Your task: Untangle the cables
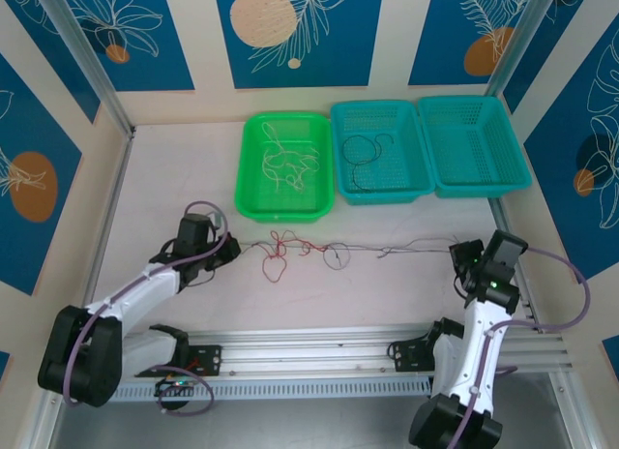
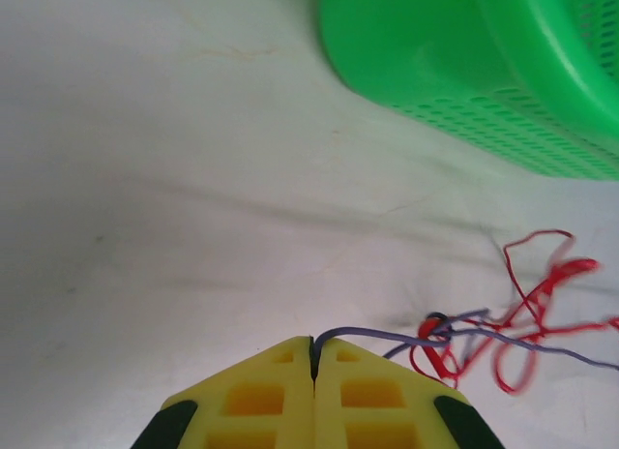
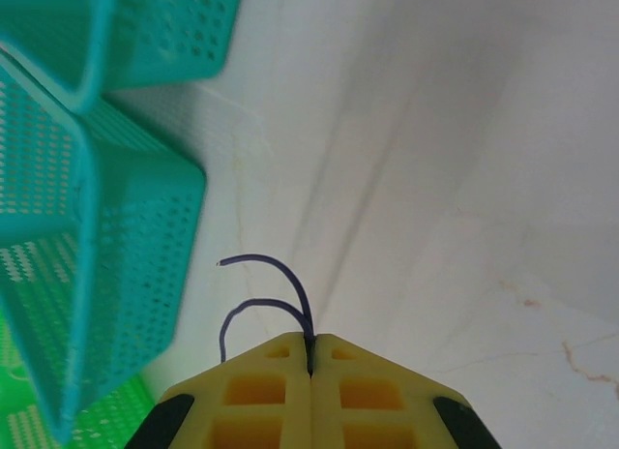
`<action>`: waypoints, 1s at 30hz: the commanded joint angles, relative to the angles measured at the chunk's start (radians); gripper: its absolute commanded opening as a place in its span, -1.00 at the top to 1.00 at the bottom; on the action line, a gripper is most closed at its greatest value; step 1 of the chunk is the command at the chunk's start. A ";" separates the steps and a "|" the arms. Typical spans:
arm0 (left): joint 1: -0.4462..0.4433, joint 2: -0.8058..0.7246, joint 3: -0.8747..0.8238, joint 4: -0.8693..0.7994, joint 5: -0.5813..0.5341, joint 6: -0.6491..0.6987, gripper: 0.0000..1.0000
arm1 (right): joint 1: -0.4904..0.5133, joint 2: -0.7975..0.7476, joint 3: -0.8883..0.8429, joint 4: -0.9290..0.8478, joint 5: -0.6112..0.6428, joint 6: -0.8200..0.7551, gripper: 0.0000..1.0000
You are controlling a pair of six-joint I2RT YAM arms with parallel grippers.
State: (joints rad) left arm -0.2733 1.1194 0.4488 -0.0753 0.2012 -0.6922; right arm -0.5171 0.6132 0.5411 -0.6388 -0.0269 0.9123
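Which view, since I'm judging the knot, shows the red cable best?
The left wrist view: the red cable lies close up, tangled with the dark cable pinched in the left gripper. The top external view shows it tiny; the right wrist view, dark cable ends in the right gripper.

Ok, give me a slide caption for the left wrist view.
Left gripper shut on a thin dark wire trailing into a red wire tangle, green perforated plastic basket behind.

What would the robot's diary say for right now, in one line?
left gripper: shut on thin dark wire | right gripper: shut on dark wire ends | tangle: thin red wire tangled with dark wire, near left gripper
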 commanded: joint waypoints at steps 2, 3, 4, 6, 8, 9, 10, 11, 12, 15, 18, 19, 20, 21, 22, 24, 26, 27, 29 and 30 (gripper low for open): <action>0.080 -0.094 -0.035 -0.146 -0.155 0.005 1.00 | -0.046 0.009 0.133 0.033 -0.016 -0.013 1.00; 0.104 -0.122 -0.037 -0.180 -0.179 0.006 1.00 | -0.061 0.022 0.162 0.033 -0.010 -0.016 1.00; 0.125 -0.148 -0.041 -0.204 -0.198 0.012 1.00 | -0.075 0.034 0.185 0.035 -0.007 -0.015 1.00; 0.173 -0.201 -0.050 -0.252 -0.233 0.026 1.00 | -0.099 0.071 0.229 0.055 -0.034 0.001 1.00; 0.205 -0.233 -0.059 -0.264 -0.231 0.039 1.00 | -0.113 0.107 0.252 0.094 -0.097 0.031 1.00; 0.213 -0.242 -0.063 -0.258 -0.218 0.049 1.00 | -0.111 0.122 0.258 0.130 -0.137 0.039 1.00; 0.213 -0.246 -0.063 -0.259 -0.215 0.052 1.00 | -0.102 0.134 0.264 0.153 -0.163 0.043 1.00; 0.215 -0.249 -0.063 -0.262 -0.216 0.051 1.00 | -0.085 0.151 0.281 0.153 -0.167 0.041 1.00; 0.215 -0.251 -0.066 -0.254 -0.209 0.054 1.00 | -0.065 0.169 0.299 0.155 -0.175 0.028 1.00; 0.215 -0.268 -0.082 -0.209 -0.168 0.058 0.90 | 0.049 0.234 0.348 0.159 -0.233 -0.039 1.00; 0.216 -0.307 -0.107 -0.109 -0.077 0.068 0.24 | 0.240 0.314 0.396 0.145 -0.279 -0.125 1.00; 0.214 -0.322 -0.108 -0.089 -0.054 0.067 0.14 | 0.300 0.329 0.404 0.145 -0.278 -0.144 1.00; 0.214 -0.342 -0.103 -0.073 -0.036 0.068 0.08 | 0.373 0.347 0.409 0.151 -0.268 -0.159 1.00; 0.212 -0.366 -0.094 -0.067 -0.025 0.071 0.01 | 0.438 0.358 0.413 0.159 -0.250 -0.166 1.00; 0.211 -0.387 -0.086 -0.057 -0.009 0.078 -0.04 | 0.488 0.366 0.414 0.171 -0.238 -0.174 1.00; 0.199 -0.427 -0.061 -0.018 0.057 0.093 -0.15 | 0.583 0.391 0.430 0.190 -0.224 -0.192 1.00; 0.157 -0.435 -0.035 0.045 0.130 0.104 -0.22 | 0.662 0.418 0.464 0.190 -0.208 -0.212 1.00; 0.111 -0.427 -0.020 0.090 0.167 0.115 -0.25 | 0.696 0.435 0.487 0.186 -0.198 -0.220 1.00; -0.025 -0.390 0.014 0.160 0.181 0.162 -0.31 | 0.745 0.465 0.531 0.173 -0.179 -0.222 1.00; -0.118 -0.359 0.040 0.184 0.165 0.210 -0.35 | 0.765 0.479 0.551 0.174 -0.176 -0.219 1.00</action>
State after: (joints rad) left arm -0.2451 0.7227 0.4168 -0.0410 0.2764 -0.5766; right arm 0.2043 1.0721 1.0183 -0.4728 -0.2264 0.7326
